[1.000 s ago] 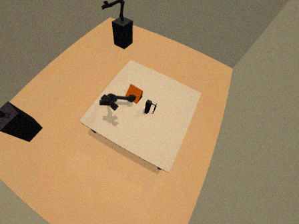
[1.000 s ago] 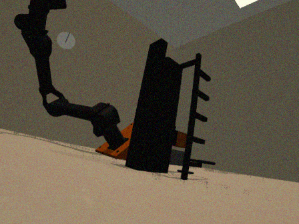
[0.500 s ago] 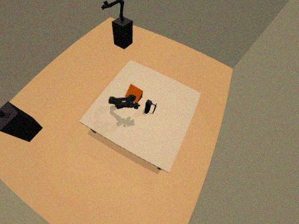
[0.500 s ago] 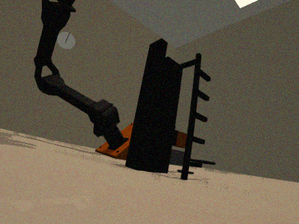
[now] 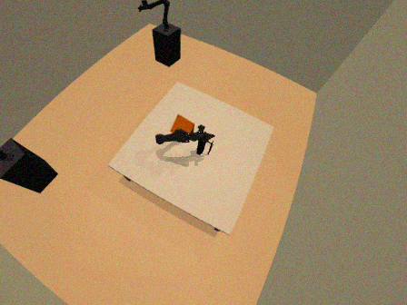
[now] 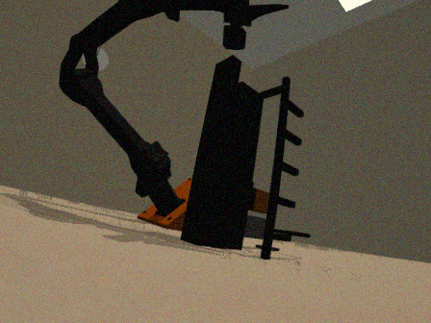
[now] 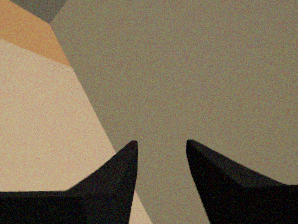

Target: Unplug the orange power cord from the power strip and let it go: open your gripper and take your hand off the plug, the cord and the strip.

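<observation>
My gripper (image 5: 212, 136) (image 6: 284, 7) (image 7: 162, 146) is partly open, with nothing between its fingertips in the wrist view. In the exterior view it hangs high, above a tall dark block (image 6: 218, 159) (image 5: 201, 148), and its fingers point to the right. Beside the block stands a thin dark upright (image 6: 278, 168) with several short pegs. I cannot make out the orange power cord, its plug or the power strip for certain. A small orange patch (image 6: 261, 200) shows behind the tall block, too unclear to name. The wrist view shows no cord, plug or strip.
My arm (image 6: 115, 125) rises from an orange slanted base (image 5: 183, 122) (image 6: 153, 216) on a pale board (image 5: 227, 195) (image 6: 144, 284) (image 7: 45, 115). Dark pedestals stand at the back (image 5: 167, 46) and left (image 5: 32, 170). A grey-blue piece (image 6: 260, 227) lies low behind the tall block.
</observation>
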Tool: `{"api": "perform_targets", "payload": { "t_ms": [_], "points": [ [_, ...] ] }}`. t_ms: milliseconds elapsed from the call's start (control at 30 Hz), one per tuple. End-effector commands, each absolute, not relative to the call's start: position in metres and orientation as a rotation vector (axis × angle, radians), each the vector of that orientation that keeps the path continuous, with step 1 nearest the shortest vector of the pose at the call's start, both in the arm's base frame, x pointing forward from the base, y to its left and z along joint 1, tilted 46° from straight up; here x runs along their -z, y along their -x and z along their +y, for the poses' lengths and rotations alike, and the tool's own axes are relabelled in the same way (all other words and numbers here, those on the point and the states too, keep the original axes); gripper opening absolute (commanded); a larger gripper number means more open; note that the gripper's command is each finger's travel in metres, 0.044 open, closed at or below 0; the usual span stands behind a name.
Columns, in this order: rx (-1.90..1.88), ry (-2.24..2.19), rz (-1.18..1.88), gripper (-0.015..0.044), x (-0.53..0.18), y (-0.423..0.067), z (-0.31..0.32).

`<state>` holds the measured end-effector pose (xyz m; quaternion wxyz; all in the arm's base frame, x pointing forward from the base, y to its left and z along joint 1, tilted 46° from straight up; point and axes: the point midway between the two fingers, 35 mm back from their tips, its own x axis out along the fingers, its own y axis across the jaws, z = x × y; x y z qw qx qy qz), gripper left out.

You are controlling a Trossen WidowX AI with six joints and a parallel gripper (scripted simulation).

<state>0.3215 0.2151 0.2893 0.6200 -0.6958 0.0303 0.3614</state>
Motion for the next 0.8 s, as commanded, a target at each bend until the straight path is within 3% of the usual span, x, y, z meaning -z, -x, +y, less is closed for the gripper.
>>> {"api": "perform_targets", "payload": {
  "t_ms": [0, 467, 633, 767],
  "points": [
    [-0.920, 1.583, 0.271, 0.0160, -0.236, -0.324, 0.224],
    [-0.960, 1.690, 1.339, 0.0160, -0.036, -0.276, 0.170],
    [-0.837, 1.829, 1.698, 0.0160, 0.003, -0.246, 0.135],
    [-0.817, 1.852, 1.740, 0.0160, 0.006, -0.242, 0.130]
  ]
}}
